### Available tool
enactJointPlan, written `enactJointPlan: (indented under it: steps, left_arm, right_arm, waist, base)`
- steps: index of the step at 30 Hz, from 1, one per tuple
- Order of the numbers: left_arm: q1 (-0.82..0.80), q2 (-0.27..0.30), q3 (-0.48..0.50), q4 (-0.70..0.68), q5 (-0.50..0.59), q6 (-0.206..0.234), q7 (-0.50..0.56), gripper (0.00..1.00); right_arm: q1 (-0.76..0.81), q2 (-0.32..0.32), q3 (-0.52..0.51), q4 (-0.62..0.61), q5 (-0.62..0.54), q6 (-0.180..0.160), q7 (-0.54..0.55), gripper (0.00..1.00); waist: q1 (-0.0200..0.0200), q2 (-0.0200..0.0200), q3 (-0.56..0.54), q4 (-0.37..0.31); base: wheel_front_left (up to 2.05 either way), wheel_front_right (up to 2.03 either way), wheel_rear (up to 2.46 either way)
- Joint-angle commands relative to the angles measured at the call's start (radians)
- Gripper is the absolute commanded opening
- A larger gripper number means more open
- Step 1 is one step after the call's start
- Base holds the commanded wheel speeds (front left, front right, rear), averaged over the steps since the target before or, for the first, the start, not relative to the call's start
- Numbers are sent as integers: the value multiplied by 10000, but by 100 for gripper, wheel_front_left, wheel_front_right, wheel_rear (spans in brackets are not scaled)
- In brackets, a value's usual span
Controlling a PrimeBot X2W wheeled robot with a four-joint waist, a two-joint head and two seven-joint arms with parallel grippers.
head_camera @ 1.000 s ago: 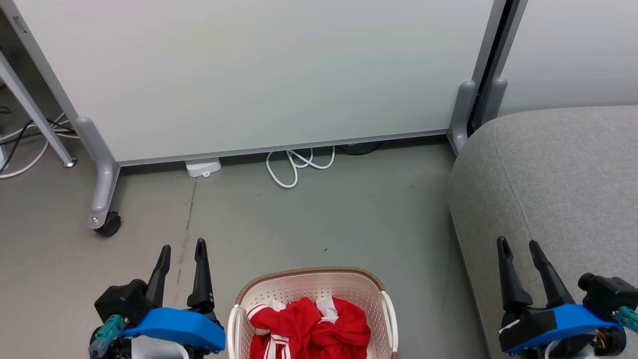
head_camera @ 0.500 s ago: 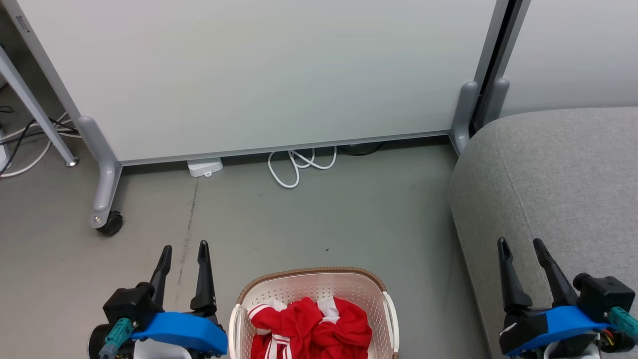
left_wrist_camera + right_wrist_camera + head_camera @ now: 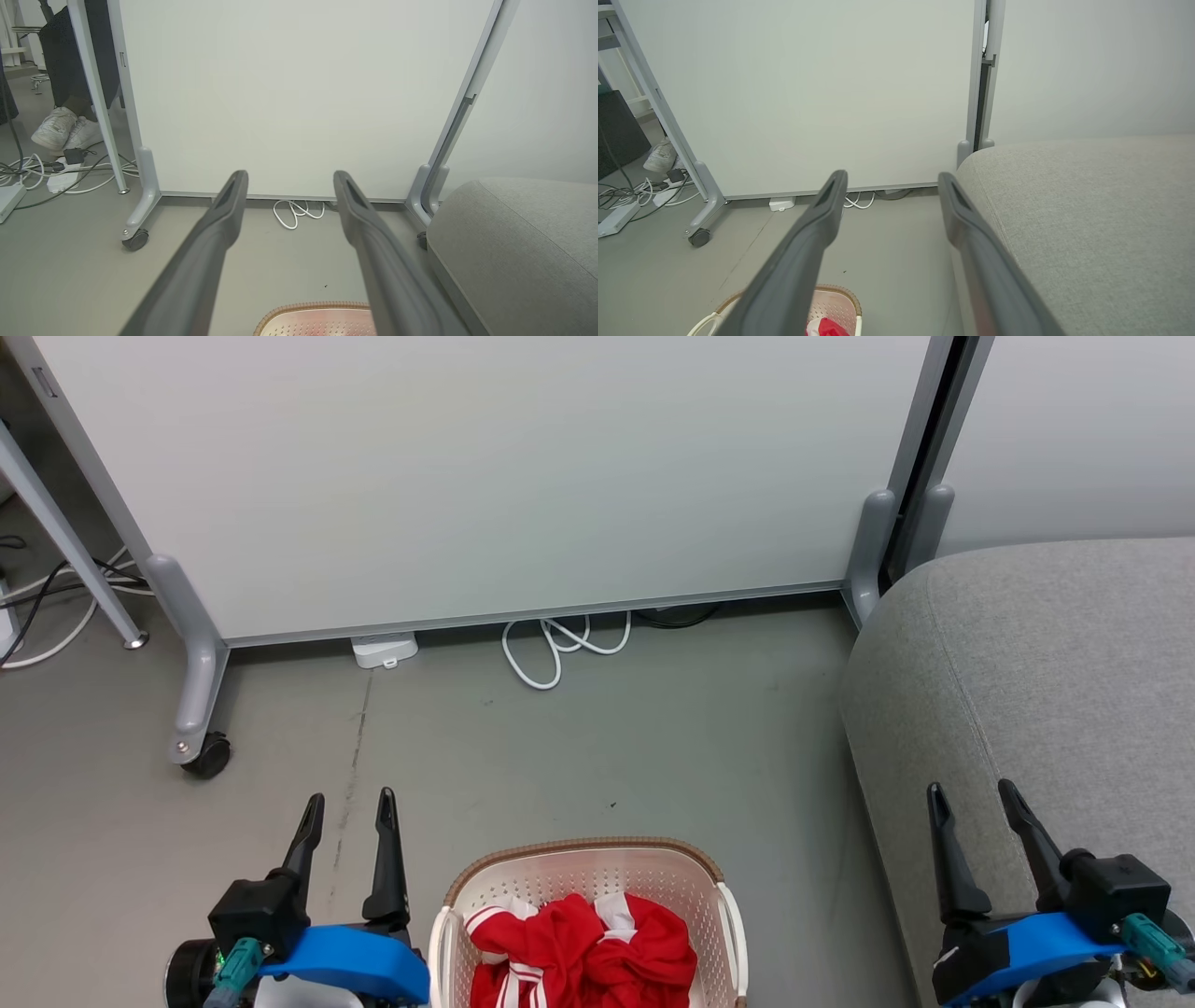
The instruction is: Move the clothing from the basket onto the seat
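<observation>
On the floor, low centre: basket [image 3: 579, 847] sitting between the two arms, its near half running off the bottom edge of the head view.
Clothing: red-and-white clothing [image 3: 579, 947] lying bunched inside the basket, its lower part being cut by the frame edge; peeking out as a red scrap [image 3: 825, 327] at the bottom of the right wrist view; count of garments not telling from the heap.
Seat: seat [image 3: 1046, 653] lying to the right of the basket, apart from it, spilling past the right and bottom edges.
Left gripper: left gripper [image 3: 350, 798] hovering over the floor [image 3: 607, 756] just left of the basket, jaws standing apart and gripping nothing.
Right gripper: right gripper [image 3: 970, 788] hanging over the seat near its left edge, jaws likewise apart and empty.
Hard to make out: left wrist view catching a strip of the basket's brown rim [image 3: 317, 305], the inside showing as a pinkish blur too faint to read.
Background: white partition panel [image 3: 513, 476] standing on a castor [image 3: 207, 754]; white cable [image 3: 560, 649] coiling under its lower rail; white shoes [image 3: 58, 130] showing past its left post, the person above being mostly hidden.
Against half a second ago: left gripper having slid slightly right and lower in the head view; right gripper's black housing having drawn inward a little; basket, clothing and seat staying put.
</observation>
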Motion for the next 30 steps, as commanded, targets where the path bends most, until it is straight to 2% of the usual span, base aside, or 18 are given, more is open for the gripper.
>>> enactJointPlan:
  steps: [1, 19, 30]
  left_arm:
    - [-119, -16, 26, 48, 211, -30, -113, 100]
    - [-144, -191, 157, 409, 769, -356, -429, 100]
    - [-112, -233, 264, 414, 863, -403, -432, 100]
  right_arm:
    - [26, -64, 3, -10, -278, 21, -113, 100]
    - [61, -72, 41, -6, -1333, 24, -492, 100]
    - [-16, -71, 37, 52, -1334, 24, -544, 100]
  waist:
    - [0, 0, -8, 7]
    - [0, 0, -5, 36]
    - [0, 0, -3, -38]
  base:
    - [0, 0, 0]
    - [0, 0, 0]
    - [0, 0, 0]
